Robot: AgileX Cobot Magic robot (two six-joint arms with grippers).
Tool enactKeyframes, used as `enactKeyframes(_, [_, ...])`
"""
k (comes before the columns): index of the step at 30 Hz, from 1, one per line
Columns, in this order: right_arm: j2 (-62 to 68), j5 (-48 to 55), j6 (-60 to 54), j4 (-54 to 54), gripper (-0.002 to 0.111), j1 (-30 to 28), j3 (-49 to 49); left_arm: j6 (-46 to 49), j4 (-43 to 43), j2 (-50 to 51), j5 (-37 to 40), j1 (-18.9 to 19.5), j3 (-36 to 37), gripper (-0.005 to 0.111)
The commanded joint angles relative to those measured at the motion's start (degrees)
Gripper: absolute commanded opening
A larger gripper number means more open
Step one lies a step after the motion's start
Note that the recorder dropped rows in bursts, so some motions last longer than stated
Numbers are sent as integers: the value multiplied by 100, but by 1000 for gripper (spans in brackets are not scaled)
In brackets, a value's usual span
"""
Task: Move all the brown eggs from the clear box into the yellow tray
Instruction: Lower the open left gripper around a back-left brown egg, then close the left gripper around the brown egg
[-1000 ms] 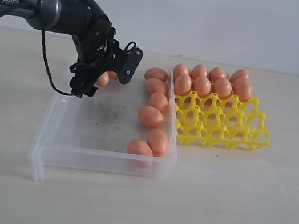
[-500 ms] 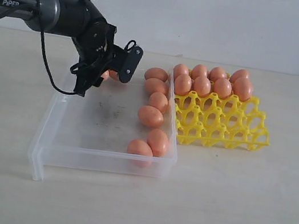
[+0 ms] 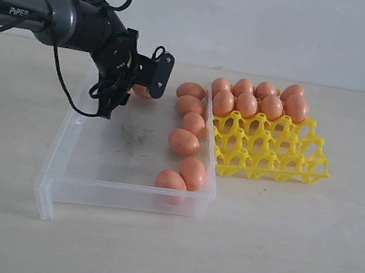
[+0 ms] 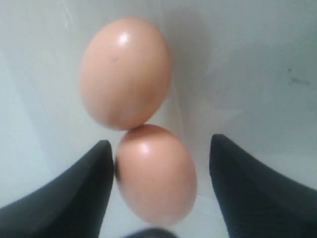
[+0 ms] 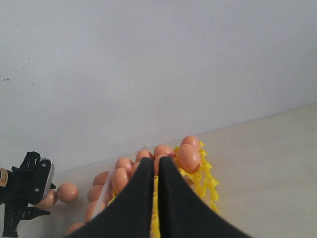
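My left gripper hangs open over the far left corner of the clear box. In the left wrist view one brown egg lies between its open fingers, close against one finger and apart from the other. A second egg touches it just beyond the fingertips. Several more brown eggs lie along the box's right side. The yellow tray stands right of the box with several eggs in its far cups. My right gripper is shut and empty, raised well clear of the tray.
The box and tray rest on a pale tabletop before a white wall. The tray's near rows of cups hold nothing. The left arm's dark cable loops beside the box's left wall.
My left gripper has shifted slightly toward the box's far wall and turned a little, closing partway round a corner egg. The right gripper has not changed.
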Motion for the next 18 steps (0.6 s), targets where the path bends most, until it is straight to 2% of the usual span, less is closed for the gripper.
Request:
enactKeyframes(1, [19, -4, -2, -8, 0, 0, 22, -192, 230, 1, 336, 75, -36, 56])
enactKeyframes(9, [19, -4, -2, -8, 0, 0, 22, -429, 134, 1, 373, 191, -36, 56])
enactKeyframes(12, [19, -4, -2, -8, 0, 0, 22, -429, 72, 7, 432, 226, -36, 52])
enactKeyframes(15, [19, -4, -2, -8, 0, 0, 22, -486, -9, 55, 446, 240, -36, 35])
enactKeyframes(18, [19, -4, -2, -8, 0, 0, 22, -567, -97, 75, 325, 240, -36, 4])
